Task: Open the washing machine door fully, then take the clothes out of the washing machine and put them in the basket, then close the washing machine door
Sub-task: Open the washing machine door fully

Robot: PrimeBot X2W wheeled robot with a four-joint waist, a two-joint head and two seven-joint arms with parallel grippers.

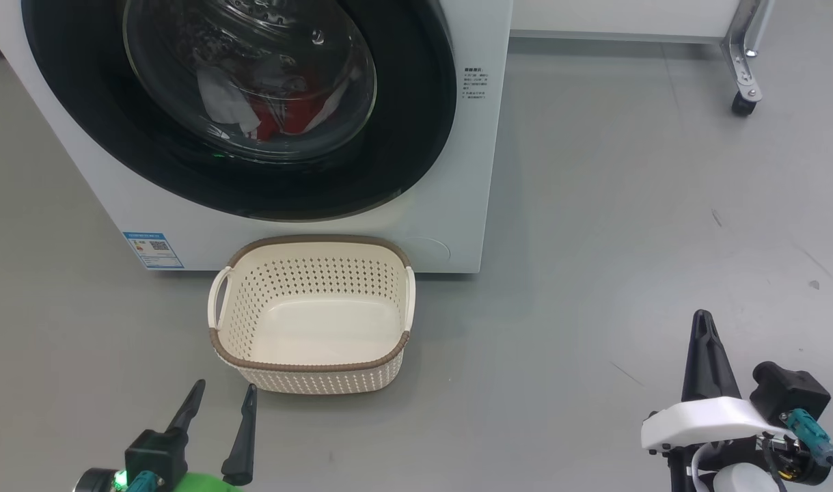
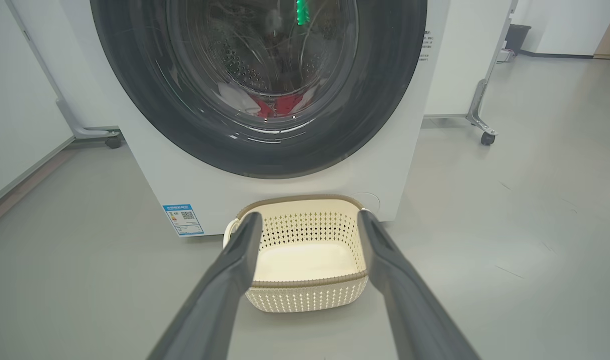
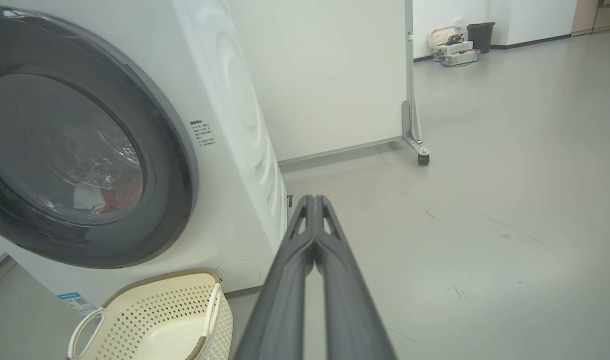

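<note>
- The head view takes in both hands at once: the left hand (image 1: 223,388) at the lower left with its fingers spread, and the right hand (image 1: 703,321) at the lower right with its fingers pressed together tip to tip.
- The washing machine (image 1: 286,229) stands on the grey floor (image 1: 628,239). The washing machine door (image 1: 416,137) is shut flat against its front. The clothes (image 1: 279,123), red and white, lie behind the glass low in the drum.
- The basket (image 1: 313,240) sits on the floor just in front of the machine, below the door and near a blue label (image 1: 153,249).
- The left wrist view faces the door squarely. There the basket appears between the left hand's spread fingers (image 2: 237,270), apart from them, with the door above and farther off.
- The right wrist view adds the machine's white side panel (image 3: 244,100) and a dark bin (image 3: 481,36) by the far wall. Here the door and basket lie left of the right hand's closed fingers, well apart from them.
</note>
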